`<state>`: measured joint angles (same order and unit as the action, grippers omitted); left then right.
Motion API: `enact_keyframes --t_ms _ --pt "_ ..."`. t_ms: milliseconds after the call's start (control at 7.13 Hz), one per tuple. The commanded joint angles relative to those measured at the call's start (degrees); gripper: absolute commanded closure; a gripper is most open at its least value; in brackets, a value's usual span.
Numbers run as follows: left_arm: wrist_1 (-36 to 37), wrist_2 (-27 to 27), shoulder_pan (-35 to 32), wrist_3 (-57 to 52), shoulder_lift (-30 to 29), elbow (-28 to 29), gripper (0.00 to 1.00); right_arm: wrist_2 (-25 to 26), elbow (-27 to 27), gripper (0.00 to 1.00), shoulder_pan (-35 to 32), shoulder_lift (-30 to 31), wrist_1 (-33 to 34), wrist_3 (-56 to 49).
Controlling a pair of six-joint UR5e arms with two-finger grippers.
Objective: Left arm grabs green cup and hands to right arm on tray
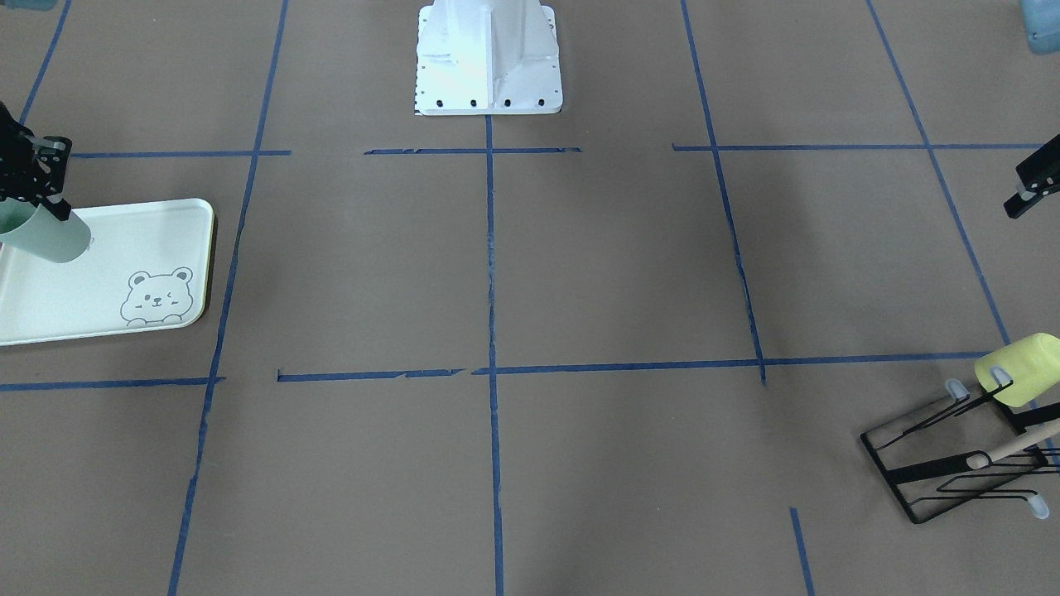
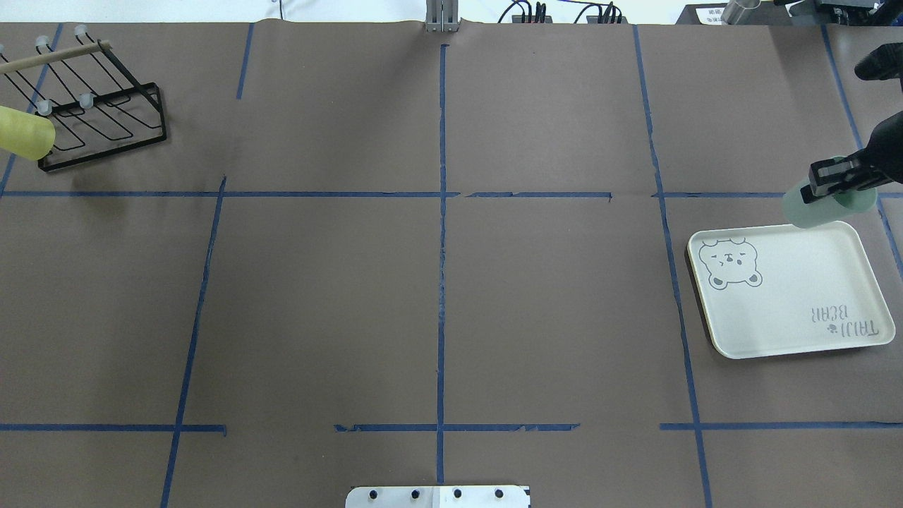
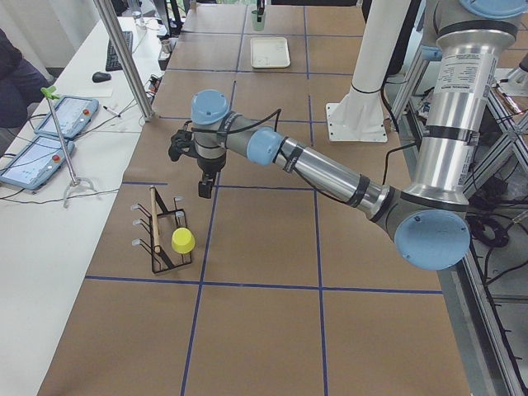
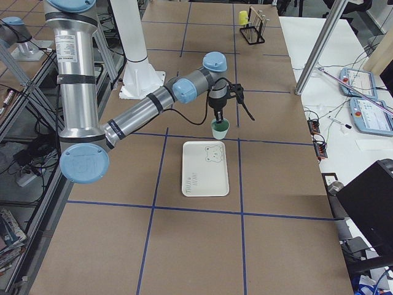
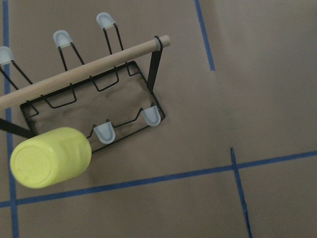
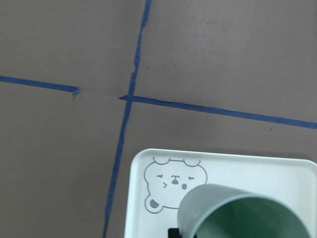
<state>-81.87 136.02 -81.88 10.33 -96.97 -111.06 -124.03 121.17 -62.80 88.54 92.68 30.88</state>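
right gripper pinches the green cup, tilted, in air over the far edge of the tray; left gripper empty, open or closed cannot tell; risk: released here, the tilted cup likely topples off the rim.

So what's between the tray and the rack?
Only bare brown table crossed by blue tape lines lies between the tray and the rack, clearest in the overhead view.

The pale mint-green cup is held mouth-up over the bear-printed cream tray, which is laid flat on the worktop.
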Motion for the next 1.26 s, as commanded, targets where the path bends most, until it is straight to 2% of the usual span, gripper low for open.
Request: enact_keyframes --t_ms 0,280,841,1122 --pt "6.2 -2.5 -1.3 -4.8 3.1 -3.5 0.00 2.9 -6.1 1.00 2.9 0.6 -1.1 -1.5" --pt "6.1 -2.5 -1.4 -4.8 3.2 -3.9 0.00 3.0 -9.7 1.00 7.0 -0.3 -2.2 -0.7" --pt "6.2 -2.5 -1.3 -4.8 3.0 -3.9 0.00 4.2 -12.9 0.99 9.4 0.4 -2.9 -0.5" --pt "6.2 -2.5 -1.2 -4.7 2.8 -3.9 0.00 4.9 -13.8 1.00 9.7 4.3 -15.5 6.4"
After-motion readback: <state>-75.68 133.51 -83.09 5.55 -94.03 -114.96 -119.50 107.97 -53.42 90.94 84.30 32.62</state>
